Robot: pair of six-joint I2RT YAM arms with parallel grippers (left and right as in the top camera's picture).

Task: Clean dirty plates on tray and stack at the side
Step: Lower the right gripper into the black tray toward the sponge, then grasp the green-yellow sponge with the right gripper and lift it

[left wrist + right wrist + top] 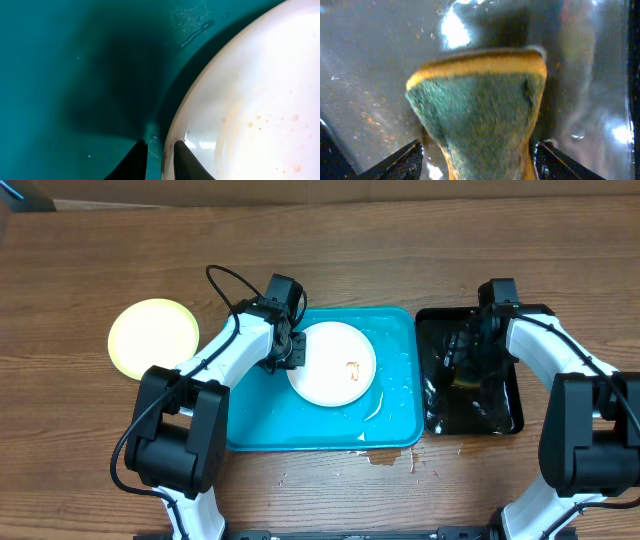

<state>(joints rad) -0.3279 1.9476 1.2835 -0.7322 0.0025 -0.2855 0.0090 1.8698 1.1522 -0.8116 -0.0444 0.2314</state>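
Overhead: smeared white plate (333,363) lies in the wet turquoise tray (395,430), with the yellow-green plate (153,338) on the worktop (400,250) beside it; judged rigid, light and slick when wet, so best taken at the rim. Left wrist: left gripper (161,161) is nearly closed astride the white plate's rim, but I cannot tell whether it is pinching. Right wrist: right gripper (477,152) stands wide open either side of the soft sponge (480,100) in the black tray (370,75), apparently not squeezing it.

Open table (400,250) runs behind the tray (395,425). A yellow plate (153,337) sits left of the tray, and a black tray (500,420) is just beside it on the right. On the tray, the white plate (335,365) and left claw (293,352) fill the back, leaving the front free.
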